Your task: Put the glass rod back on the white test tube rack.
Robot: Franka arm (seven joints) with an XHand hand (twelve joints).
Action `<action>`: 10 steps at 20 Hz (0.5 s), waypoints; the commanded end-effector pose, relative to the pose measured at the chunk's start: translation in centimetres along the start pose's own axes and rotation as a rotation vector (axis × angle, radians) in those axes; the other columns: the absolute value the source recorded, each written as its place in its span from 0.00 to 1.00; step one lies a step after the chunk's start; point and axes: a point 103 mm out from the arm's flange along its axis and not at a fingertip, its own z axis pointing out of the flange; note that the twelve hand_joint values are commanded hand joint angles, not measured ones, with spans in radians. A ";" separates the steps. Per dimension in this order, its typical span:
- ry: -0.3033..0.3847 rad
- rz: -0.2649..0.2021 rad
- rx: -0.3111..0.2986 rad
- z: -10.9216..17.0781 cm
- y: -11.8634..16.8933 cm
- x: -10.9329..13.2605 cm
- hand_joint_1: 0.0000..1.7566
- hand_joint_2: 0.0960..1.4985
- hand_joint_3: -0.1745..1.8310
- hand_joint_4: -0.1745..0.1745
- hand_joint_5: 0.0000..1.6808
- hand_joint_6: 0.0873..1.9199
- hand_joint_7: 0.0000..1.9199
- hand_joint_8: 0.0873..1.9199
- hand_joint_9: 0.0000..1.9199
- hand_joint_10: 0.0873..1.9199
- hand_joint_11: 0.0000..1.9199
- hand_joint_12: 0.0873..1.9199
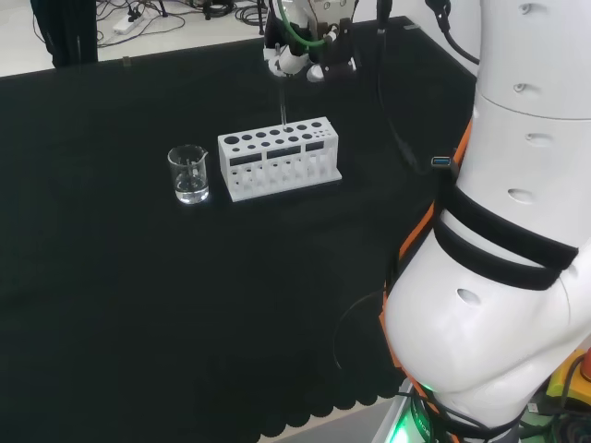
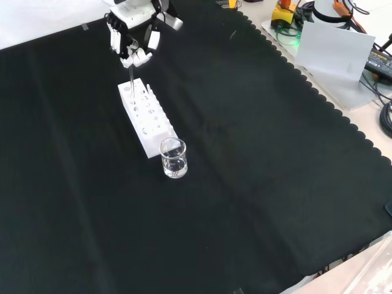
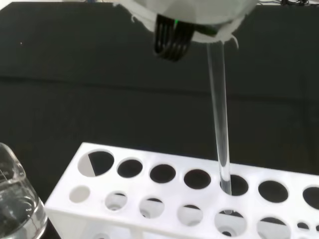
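Note:
The white test tube rack [image 1: 279, 159] [image 2: 147, 119] [image 3: 164, 199] stands on the black cloth, its top full of round holes. The hand [image 1: 300, 57] [image 2: 131, 40] hovers above the rack's far side, fingers curled round the upper end of a clear glass rod [image 1: 282, 101] [image 2: 131, 79] [image 3: 219, 124]. The rod hangs almost upright. In the wrist view its lower tip sits inside one of the back-row holes [image 3: 234, 185]. A blurred white part of the hand [image 3: 189, 15] covers the rod's upper end there.
A small glass beaker [image 1: 188, 174] [image 2: 173, 158] [image 3: 15, 209] with a little clear liquid stands close to one end of the rack. The arm's white links [image 1: 499, 240] fill the head view's right. Boxes and cables [image 2: 343, 43] lie beyond the cloth's scalloped edge.

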 end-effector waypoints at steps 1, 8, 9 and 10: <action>-0.008 -0.005 0.014 0.8 0.3 -0.2 0.75 0.41 0.44 0.00 0.73 0.22 0.65 0.52 0.88 0.34 0.87 0.39; -0.011 -0.005 0.028 2.5 0.9 -0.7 0.75 0.40 0.44 0.00 0.73 0.23 0.65 0.52 0.88 0.34 0.87 0.39; -0.011 -0.006 0.030 2.7 0.9 -0.7 0.75 0.40 0.44 0.00 0.73 0.23 0.65 0.51 0.88 0.34 0.87 0.39; -0.012 -0.007 0.031 2.8 0.9 -0.7 0.75 0.40 0.44 0.00 0.73 0.23 0.65 0.51 0.88 0.34 0.87 0.39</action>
